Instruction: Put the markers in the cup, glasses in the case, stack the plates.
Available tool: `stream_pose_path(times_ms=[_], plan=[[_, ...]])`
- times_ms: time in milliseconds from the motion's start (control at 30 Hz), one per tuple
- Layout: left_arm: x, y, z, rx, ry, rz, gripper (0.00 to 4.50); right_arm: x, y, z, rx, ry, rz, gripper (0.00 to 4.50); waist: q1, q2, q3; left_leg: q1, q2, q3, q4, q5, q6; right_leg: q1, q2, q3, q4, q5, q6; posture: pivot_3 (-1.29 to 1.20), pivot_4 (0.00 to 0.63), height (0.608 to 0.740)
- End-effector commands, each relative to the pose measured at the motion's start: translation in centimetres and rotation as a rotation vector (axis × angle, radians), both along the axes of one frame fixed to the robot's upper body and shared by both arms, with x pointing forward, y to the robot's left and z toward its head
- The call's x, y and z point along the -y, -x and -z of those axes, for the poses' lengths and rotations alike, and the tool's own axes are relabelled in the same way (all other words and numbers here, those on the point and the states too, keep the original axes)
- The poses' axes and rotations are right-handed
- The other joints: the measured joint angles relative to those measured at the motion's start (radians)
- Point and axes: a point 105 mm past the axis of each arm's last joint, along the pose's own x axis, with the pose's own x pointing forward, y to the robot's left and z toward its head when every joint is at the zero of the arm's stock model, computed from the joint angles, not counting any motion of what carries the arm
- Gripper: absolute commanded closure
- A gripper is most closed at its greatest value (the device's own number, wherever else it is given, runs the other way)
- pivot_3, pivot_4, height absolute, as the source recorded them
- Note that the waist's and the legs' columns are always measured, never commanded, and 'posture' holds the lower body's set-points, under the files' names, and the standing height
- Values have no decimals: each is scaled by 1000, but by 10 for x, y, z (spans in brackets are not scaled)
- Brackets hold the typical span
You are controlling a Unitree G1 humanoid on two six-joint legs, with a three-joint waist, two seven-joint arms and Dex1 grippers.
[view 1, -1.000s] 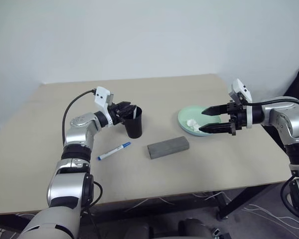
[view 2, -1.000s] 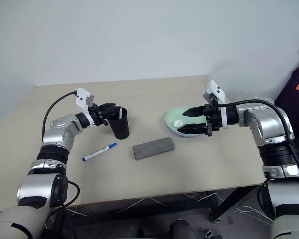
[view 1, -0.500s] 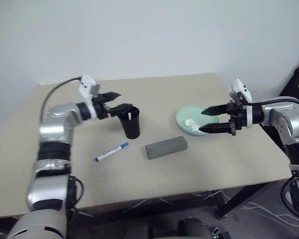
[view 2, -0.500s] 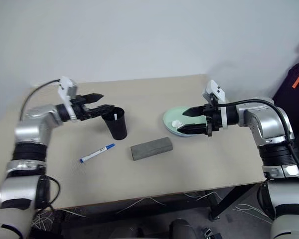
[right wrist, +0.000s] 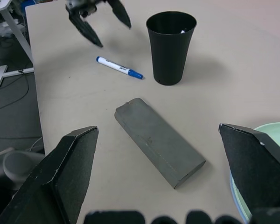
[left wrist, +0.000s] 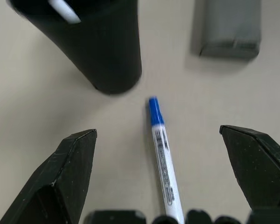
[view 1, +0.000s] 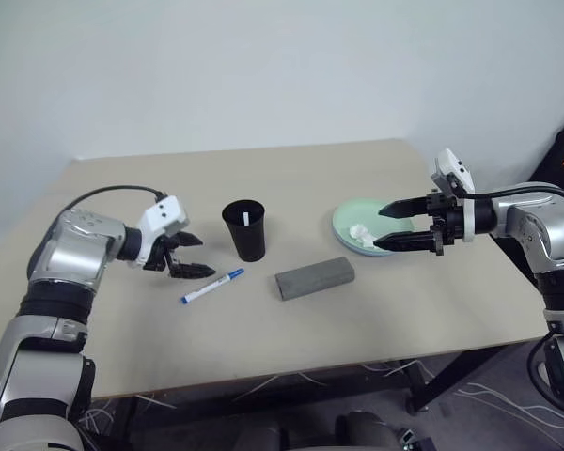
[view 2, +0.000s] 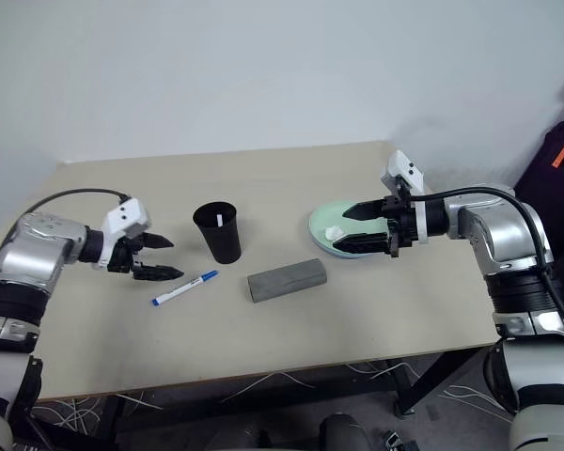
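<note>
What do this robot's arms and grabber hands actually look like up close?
Both arms are chunky silver-grey segments joined by black rings. Each ends in a gripper of two pointed black fingers: the left gripper, the right gripper. A small white box sits on each wrist, and a thin black cable loops along each arm.

on the desk, the cup stands upright left of centre, with 1 marker standing inside it. a second marker lies flat in front of the cup and a little to its left, one end pointing toward the cup's base, near it but apart. the case lies closed to the right of that marker, in front of and right of the cup. further right and behind the case sit the plates, 1 on the other, with a tissue on top.
</note>
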Motion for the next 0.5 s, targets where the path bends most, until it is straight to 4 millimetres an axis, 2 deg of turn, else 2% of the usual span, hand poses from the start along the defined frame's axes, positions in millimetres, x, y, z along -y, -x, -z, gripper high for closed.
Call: stream_pose_path(times_ms=[33,500], plan=[[0,-4,3,-4,-54,14,18,-3,0,-19,61,-26,-14,0,0,0,0,0,0,0,0,0,0,-1,0,0,0,0,0,0,0,732],[7,-2,36,-141,-128,25,18,-3,2,-17,57,-24,-16,0,0,0,0,-1,0,0,0,0,0,-2,0,0,1,0,0,0,0,732]])
